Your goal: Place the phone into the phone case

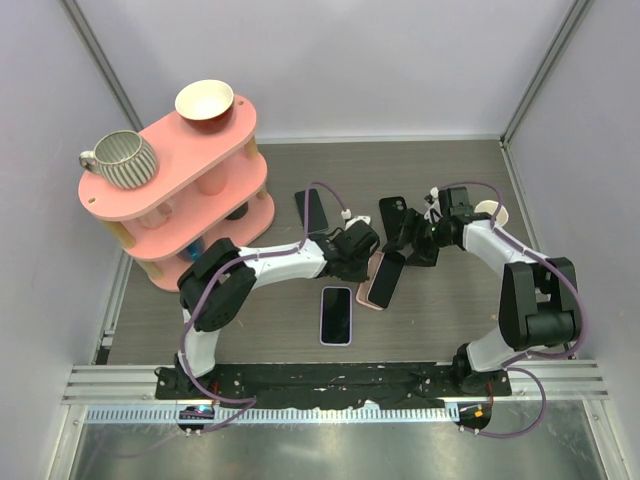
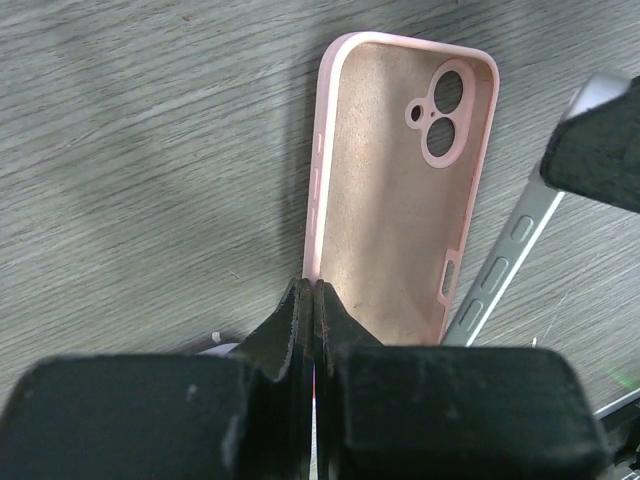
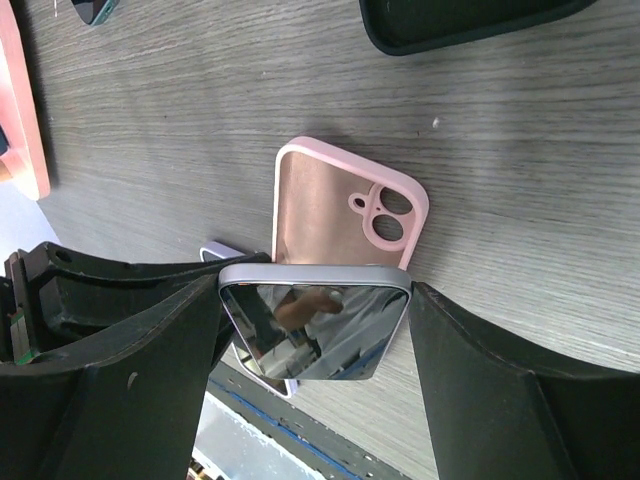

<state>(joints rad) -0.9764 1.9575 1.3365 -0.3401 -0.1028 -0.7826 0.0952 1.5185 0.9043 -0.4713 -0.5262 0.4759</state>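
Observation:
The pink phone case [image 2: 390, 190] lies open side up on the wooden table, camera cutout at its far end. My left gripper [image 2: 315, 290] is shut on the case's near left rim, and a sliver of pink shows between its tips. My right gripper [image 3: 315, 325] is shut on the phone [image 3: 315, 330], a lavender-edged handset with a dark glossy screen, one finger on each long side. The phone hangs tilted just above the case's right side, and its silver edge [image 2: 500, 280] shows there. From above, both grippers meet at the case [image 1: 380, 288].
A second lavender phone [image 1: 336, 314] lies flat near the front. A dark phone [image 1: 311, 210] and a black case [image 1: 395, 222] lie further back. A pink three-tier shelf [image 1: 232, 125] holding a mug [image 1: 122, 159] and bowl [image 1: 205, 101] stands at left. A paper cup [image 1: 491, 210] stands at right.

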